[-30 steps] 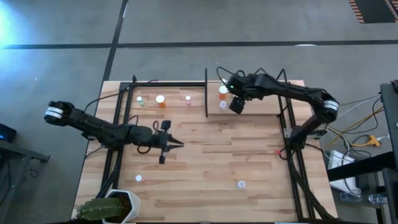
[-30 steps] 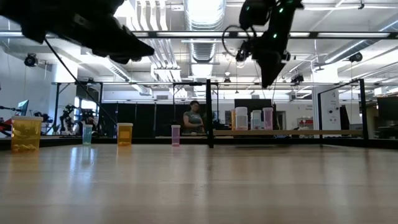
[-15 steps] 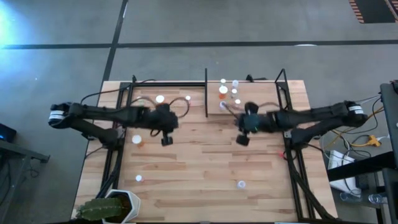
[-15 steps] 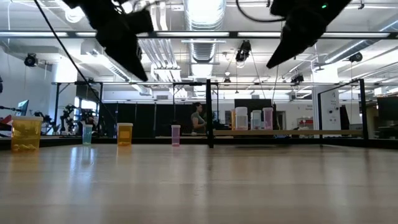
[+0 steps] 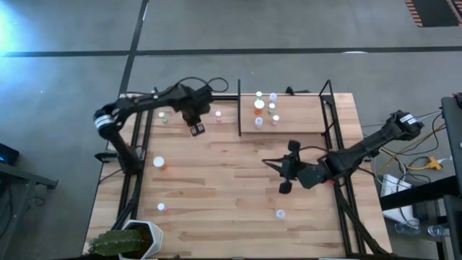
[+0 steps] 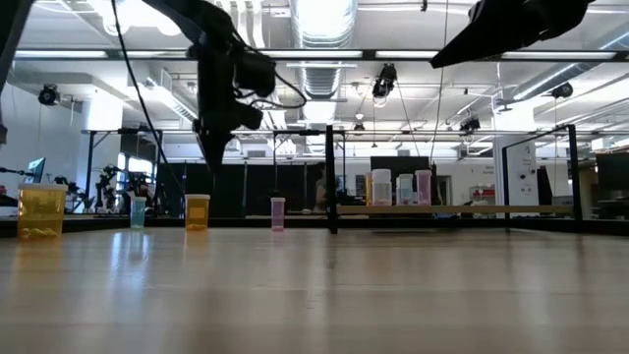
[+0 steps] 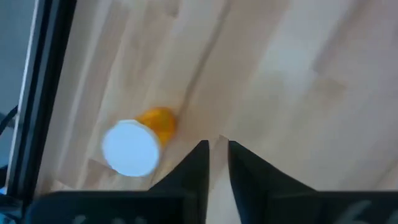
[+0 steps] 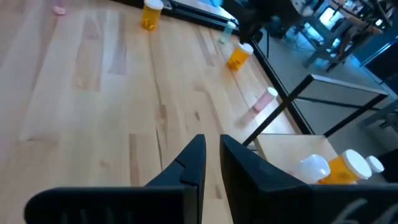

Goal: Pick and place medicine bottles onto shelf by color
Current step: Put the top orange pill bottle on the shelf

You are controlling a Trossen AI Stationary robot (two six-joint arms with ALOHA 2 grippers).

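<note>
High view: left end effector [image 5: 196,129] above table, fingers near-closed.

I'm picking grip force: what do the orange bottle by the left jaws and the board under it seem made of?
The orange bottle looks like translucent, glossy plastic, since light glows through its body. Its white cap looks like opaque, matte plastic. The board looks like light, smooth-finished wood, with plank seams and grain lines.

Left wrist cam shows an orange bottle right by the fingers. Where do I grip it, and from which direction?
Grip the orange bottle around its orange body just under the white cap, coming down from above. It stands upright on the wood, cap toward the camera, beside the nearly closed left gripper, so open the fingers first; the black rod close alongside looks tight.
</note>
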